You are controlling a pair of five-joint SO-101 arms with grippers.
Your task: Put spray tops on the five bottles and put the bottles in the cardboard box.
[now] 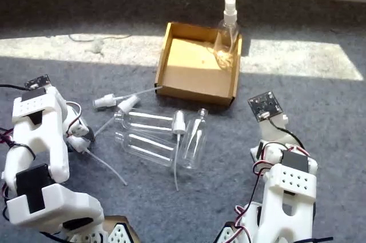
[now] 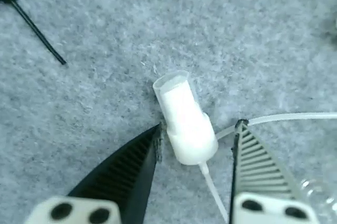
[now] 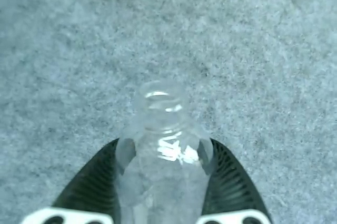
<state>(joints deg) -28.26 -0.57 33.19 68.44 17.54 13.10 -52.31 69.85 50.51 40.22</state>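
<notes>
The left hand (image 2: 200, 128) stands partly open, low over the grey tabletop (image 2: 105, 34). Its two fingers straddle a white spray top (image 2: 184, 113), which lies on its side with its thin tube trailing past one finger. The right hand (image 3: 164, 147) is closed on the shoulders of an open bottle (image 3: 158, 103) that has no top on its neck. The step in hand looks like picking up this top for that bottle. The next move calls for closing on the top's thick collar rather than the tube, lifting it, then lining the tube up with the narrow neck. Farther out, three bare bottles (image 1: 146, 120) lie together on the tabletop with loose tops (image 1: 108, 101) among them. One capped bottle (image 1: 227, 31) stands in the far corner of the cardboard box (image 1: 194, 90). Whether the dark finger touches the top is hard to tell. The held bottle's body is cut off at the picture's edge, and from above the right hand and its bottle are hard to make out beneath the arm.
</notes>
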